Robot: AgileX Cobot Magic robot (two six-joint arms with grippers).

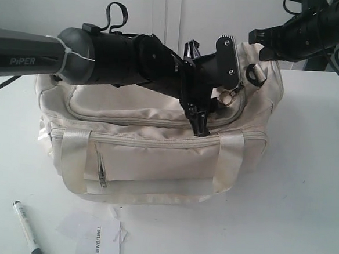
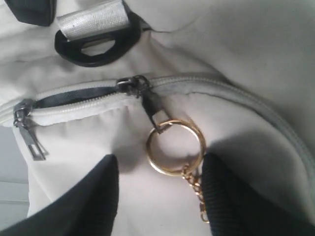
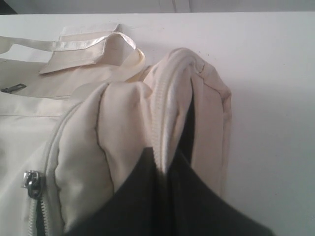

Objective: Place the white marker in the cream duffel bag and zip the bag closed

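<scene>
White marker [image 1: 25, 228] slantwise toward bag [image 1: 156, 155]; left jaws wide, right jaws tight on it.

The cream duffel bag [image 1: 156, 155] on a white worktop [image 1: 304, 200].
Its cloth is cream with shiny cream straps [image 1: 74, 155], a dark strip of lining [image 2: 74, 96] in the zip gap, a black clip [image 2: 66, 46] on silvery webbing [image 2: 93, 19] and a gold key ring [image 2: 170, 171] on a dark metal zip pull [image 2: 156, 110]. The white marker [image 1: 27, 228] has dark print and a black end; the paper tag [image 1: 98, 241] is white with dark lettering. The left arm [image 1: 75, 53] is grey, then black.
</scene>
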